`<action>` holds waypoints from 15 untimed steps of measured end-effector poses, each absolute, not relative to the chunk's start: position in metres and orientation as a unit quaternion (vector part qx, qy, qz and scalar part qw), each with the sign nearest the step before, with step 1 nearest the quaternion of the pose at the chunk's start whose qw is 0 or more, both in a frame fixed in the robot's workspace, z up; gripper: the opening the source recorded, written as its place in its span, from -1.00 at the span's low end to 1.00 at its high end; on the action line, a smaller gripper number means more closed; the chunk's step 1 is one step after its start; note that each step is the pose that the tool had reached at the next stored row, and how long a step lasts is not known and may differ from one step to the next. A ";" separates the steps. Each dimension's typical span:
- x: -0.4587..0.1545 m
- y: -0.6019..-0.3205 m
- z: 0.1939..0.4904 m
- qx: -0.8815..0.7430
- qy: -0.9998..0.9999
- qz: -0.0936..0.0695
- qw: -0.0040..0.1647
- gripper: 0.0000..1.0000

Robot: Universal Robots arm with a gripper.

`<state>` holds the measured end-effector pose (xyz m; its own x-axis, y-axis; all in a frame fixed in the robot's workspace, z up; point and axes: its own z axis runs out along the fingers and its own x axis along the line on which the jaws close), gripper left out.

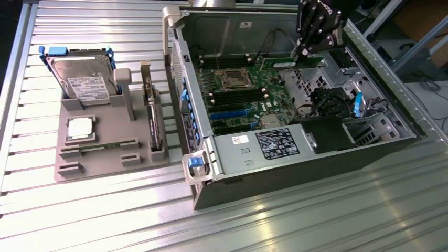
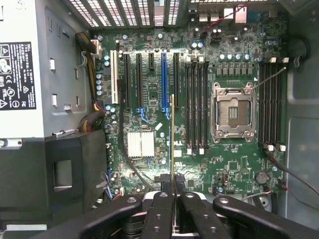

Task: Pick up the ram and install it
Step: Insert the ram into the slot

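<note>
The ram [image 1: 290, 64] is a thin green stick, and the claw [image 1: 308, 52] is pinching it by its top edge, with the fingers pressed tight against its two flat sides. The ram hangs level over the far end of the open computer case [image 1: 301, 168], above the big green board [image 1: 238, 100] on the case floor. It is not sitting in any slot. In the wrist view the ram looks like a thin line, because it is seen from its edge, and it sticks straight out from between the black fingers [image 2: 159, 209]. Under it on the board are rows of long black slots [image 2: 197, 107] and a square metal socket [image 2: 233, 112] that is open in the middle. A grey power box [image 1: 269, 144] with a black sticker fills the near end of the case. On the exterior view's left, well apart from the claw, a grey tray [image 1: 105, 163] rests on the ribbed metal surface [image 1: 280, 226]. A hard drive [image 1: 84, 79] stands in the tray, a square silver chip [image 1: 81, 127] lies flat in it, and a taller card [image 1: 152, 115] stands on its edge along the side nearest the case.
</note>
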<state>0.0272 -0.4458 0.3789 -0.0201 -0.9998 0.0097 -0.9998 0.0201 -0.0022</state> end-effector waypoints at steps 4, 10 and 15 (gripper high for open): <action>0.027 -0.446 0.377 0.700 -0.714 0.004 0.003 -0.76; 0.027 -0.446 0.374 0.700 -0.714 0.004 0.003 -0.76; 0.027 -0.446 0.372 0.700 -0.714 0.004 0.003 -0.76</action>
<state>0.0272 -0.4458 0.3718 -0.0201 -0.9998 0.0097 -0.9998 0.0201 -0.0022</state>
